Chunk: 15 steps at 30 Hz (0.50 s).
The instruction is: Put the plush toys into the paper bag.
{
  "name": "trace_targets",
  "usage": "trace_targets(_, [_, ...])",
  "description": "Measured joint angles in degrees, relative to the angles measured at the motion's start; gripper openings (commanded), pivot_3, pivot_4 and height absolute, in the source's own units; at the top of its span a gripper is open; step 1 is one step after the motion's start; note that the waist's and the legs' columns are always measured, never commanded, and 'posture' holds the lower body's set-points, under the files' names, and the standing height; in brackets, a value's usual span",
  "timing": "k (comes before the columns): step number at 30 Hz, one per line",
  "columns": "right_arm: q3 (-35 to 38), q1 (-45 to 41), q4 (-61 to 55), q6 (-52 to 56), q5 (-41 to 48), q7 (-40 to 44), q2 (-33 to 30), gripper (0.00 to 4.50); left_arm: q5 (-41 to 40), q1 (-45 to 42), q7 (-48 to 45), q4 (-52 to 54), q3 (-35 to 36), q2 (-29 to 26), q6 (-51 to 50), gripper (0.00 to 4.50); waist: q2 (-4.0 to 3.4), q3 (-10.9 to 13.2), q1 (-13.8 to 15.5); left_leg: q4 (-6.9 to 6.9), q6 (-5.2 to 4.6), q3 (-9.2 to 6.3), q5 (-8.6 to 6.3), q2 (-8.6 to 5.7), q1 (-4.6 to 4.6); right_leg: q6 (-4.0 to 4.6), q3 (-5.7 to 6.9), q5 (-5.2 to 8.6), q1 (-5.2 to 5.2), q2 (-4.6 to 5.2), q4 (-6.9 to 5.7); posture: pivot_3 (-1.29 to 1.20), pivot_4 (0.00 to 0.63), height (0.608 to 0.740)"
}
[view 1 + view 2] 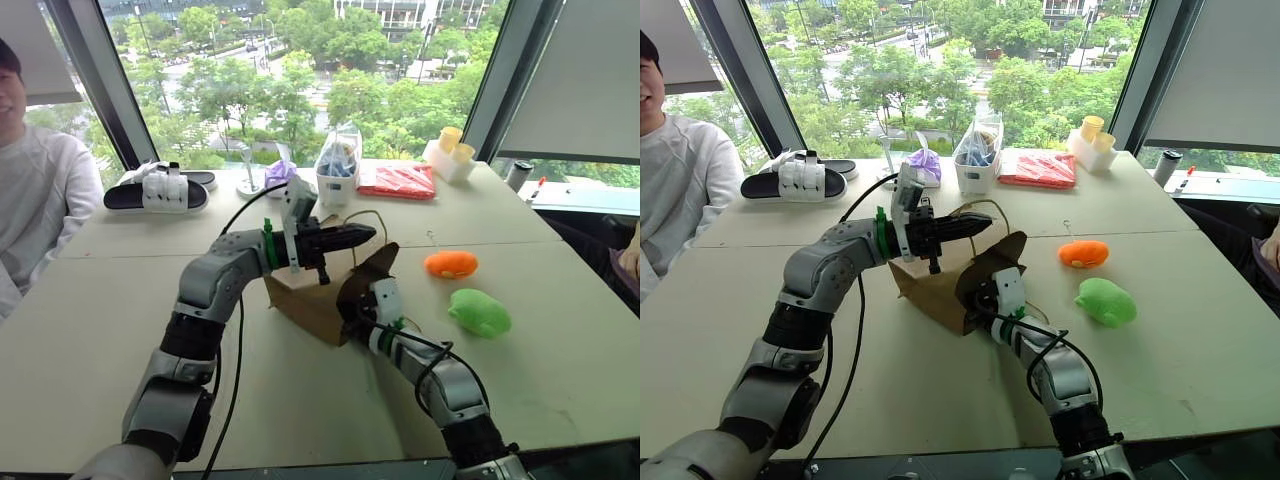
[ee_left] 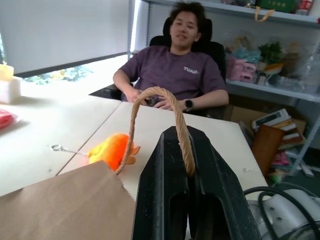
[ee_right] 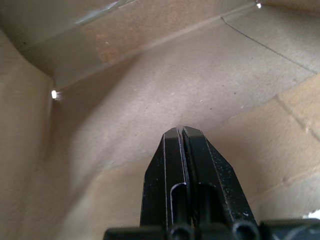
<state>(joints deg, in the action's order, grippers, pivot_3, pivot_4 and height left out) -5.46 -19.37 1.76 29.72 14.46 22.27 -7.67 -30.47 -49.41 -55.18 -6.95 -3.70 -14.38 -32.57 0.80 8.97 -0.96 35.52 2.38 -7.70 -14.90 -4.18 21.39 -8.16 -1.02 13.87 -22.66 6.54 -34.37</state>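
1. Right claw [image 1: 985, 290], fingers pressed together, reaches inside the bag [image 1: 930, 285].
2. Left claw [image 1: 360, 237] pinches the bag's handle [image 2: 172, 107].
3. Orange toy [image 1: 450, 264] and green toy [image 1: 479, 312] lie on the worktop [image 1: 560, 380] at the bag's 3 o'clock.

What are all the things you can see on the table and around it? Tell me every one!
paper bag: 1, brown, middle of table, lying on its side
cord handle: 1, beige, on the bag, pinched in the left hand
plush toys: 2, orange and light green, on table right of the bag
red packet: 1, far side of table
clear plastic bag: 1, beside the red packet
purple pouch: 1, left of the clear bag
slippers: black and white, far left of table
cups: 2, yellow, far right corner
people: 2, one in white at left, one in purple at right
left hand: shut on the handle
right hand: shut, inside the bag
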Motion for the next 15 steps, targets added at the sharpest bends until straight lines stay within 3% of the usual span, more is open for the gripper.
trace_targets(5, [2.8, 3.8, -9.1, 3.4, 5.5, 1.0, 0.2, 0.00, 0.1, 0.1, 0.0, -0.4, 0.0, -0.2, 0.7, 0.04, 0.00, 0.0, 0.0, 0.00, -0.05, -0.05, -0.03, 0.00, 0.00, 0.00, 0.00, 0.00, 0.00, 0.00, 0.00, 0.00, 0.150, 0.740])
trace_targets(15, [12.1, 15.1, -33.5, 18.7, 27.5, 3.7, -6.5, 0.00, 0.0, 1.3, -2.1, -0.8, -0.1, -0.8, 0.3, 0.04, 0.00, 0.0, 0.2, 0.01, -0.17, -0.10, -0.09, 0.01, -0.01, 0.00, 0.01, 0.00, 0.06, 0.00, 0.01, 0.00, 0.150, 0.740])
